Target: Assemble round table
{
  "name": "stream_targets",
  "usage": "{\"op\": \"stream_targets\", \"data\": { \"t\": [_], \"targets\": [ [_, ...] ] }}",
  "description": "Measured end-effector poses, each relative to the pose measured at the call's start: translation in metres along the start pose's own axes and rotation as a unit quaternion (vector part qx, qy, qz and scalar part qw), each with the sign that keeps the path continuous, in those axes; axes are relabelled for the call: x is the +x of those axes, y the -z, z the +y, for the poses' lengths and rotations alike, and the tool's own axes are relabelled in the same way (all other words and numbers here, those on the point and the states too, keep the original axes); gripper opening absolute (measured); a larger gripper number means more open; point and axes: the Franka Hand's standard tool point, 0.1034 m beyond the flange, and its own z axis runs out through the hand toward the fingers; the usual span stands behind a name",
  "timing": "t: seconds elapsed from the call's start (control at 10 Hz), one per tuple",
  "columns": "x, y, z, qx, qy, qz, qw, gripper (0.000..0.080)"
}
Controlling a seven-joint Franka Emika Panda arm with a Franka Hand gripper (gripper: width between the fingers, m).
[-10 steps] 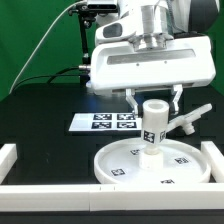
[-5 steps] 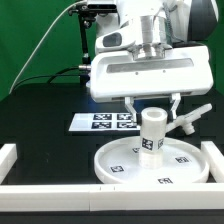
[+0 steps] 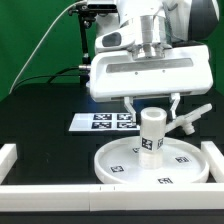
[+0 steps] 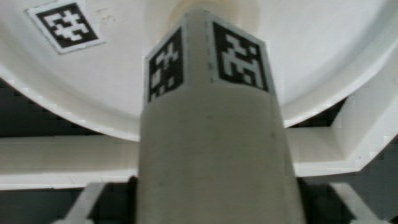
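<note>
The large round disc (image 3: 120, 160) lies flat on the black table by the front rail. The short thick post (image 3: 152, 135) stands upright on its middle, tags facing the camera. My gripper (image 3: 152, 108) reaches down to the post at a tilt, closed on it, with a finger against each side of the post's top. In the wrist view the post (image 4: 214, 120) fills the middle, over the disc (image 4: 107, 70), and my gripper (image 4: 221, 205) holds it from either side. The armed foot piece (image 3: 192, 118) lies behind the disc on the exterior view's right.
The marker board (image 3: 100, 122) lies flat behind the disc. White rails edge the table at the front (image 3: 40, 192), the exterior view's left (image 3: 8, 155) and the exterior view's right (image 3: 214, 150). A green backdrop stands at the back left.
The post's top sits lower and slightly further left than one second ago, and my gripper has shifted a little down. Almost nothing has moved in the last half second.
</note>
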Motion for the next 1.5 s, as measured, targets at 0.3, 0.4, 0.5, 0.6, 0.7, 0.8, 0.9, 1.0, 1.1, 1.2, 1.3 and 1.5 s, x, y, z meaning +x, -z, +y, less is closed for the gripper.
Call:
{"op": "stream_targets", "data": {
  "t": [0.3,0.4,0.5,0.6,0.7,0.8,0.9,1.0,1.1,1.2,1.3,1.5],
  "targets": [
    [-0.002,-0.001,0.0,0.001,0.0,-0.004,1.0,0.0636],
    [-0.002,-0.001,0.0,0.001,0.0,-0.004,1.0,0.0646],
    [-0.003,-0.001,-0.001,0.002,0.0,-0.007,1.0,0.0646],
    [-0.004,-0.002,-0.004,0.011,-0.002,-0.028,1.0,0.0646],
    [0.004,0.004,-0.002,0.017,-0.004,-0.041,0.999,0.0649],
    [0.012,0.008,-0.001,0.021,-0.005,-0.048,0.999,0.0649],
    [0.016,0.009,-0.005,0.044,-0.017,-0.102,0.994,0.0649],
    [0.027,0.011,-0.006,0.055,-0.026,-0.124,0.99,0.0649],
    [0.025,0.01,-0.009,0.067,-0.039,-0.164,0.983,0.0649],
    [0.021,0.008,-0.012,0.07,-0.039,-0.185,0.979,0.0649],
    [0.016,0.007,-0.009,0.079,-0.035,-0.224,0.971,0.0649],
    [0.017,0.005,-0.002,0.087,-0.029,-0.262,0.961,0.0649]
  ]
}}
